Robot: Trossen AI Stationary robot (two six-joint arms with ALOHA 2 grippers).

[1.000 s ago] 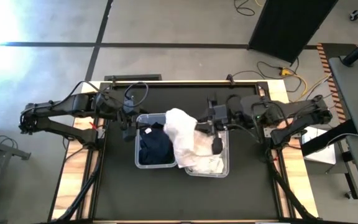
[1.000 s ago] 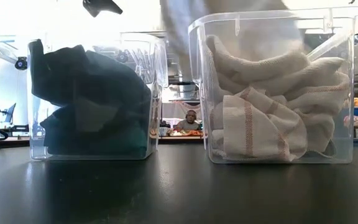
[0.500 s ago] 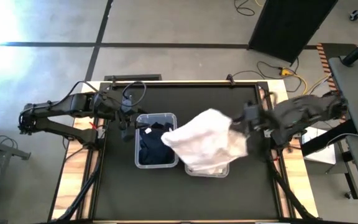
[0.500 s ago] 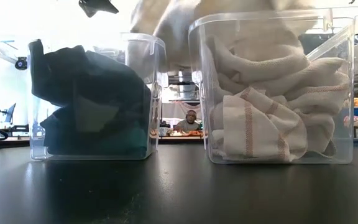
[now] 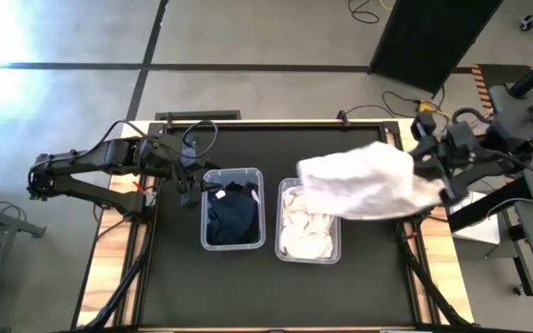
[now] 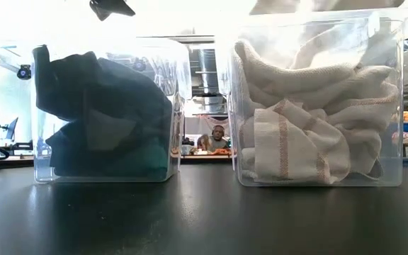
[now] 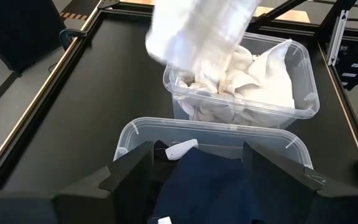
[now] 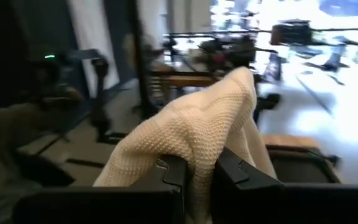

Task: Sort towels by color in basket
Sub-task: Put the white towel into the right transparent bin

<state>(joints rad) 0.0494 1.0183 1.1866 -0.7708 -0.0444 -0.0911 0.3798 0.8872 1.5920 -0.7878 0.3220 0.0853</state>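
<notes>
Two clear baskets stand side by side mid-table. The left basket holds dark navy and green towels. The right basket holds white and cream towels. My right gripper, near the table's right edge and high up, is shut on a white waffle-weave towel. This towel floats spread over the right basket's far part. My left gripper hangs open just above the left basket's left rim, its fingers clear of the dark towels. My right gripper pinches a bunched fold of the white towel between its two fingers. The fingers lie about level and point toward the table's left. The towel is lifted clear and trails from the fingers toward the left, above the right basket.
The black tabletop lies bare in front of the baskets. Wooden side rails and a metal frame border the table. Cables and a dark panel lie on the floor beyond the far edge. A person sits in the room behind.
My right gripper has pulled back fast toward the table's right edge, staying shut on the white towel. The towel, which lay draped across the baskets' adjoining rims, has been lifted clear of the left basket and now trails in the air over the right one.
</notes>
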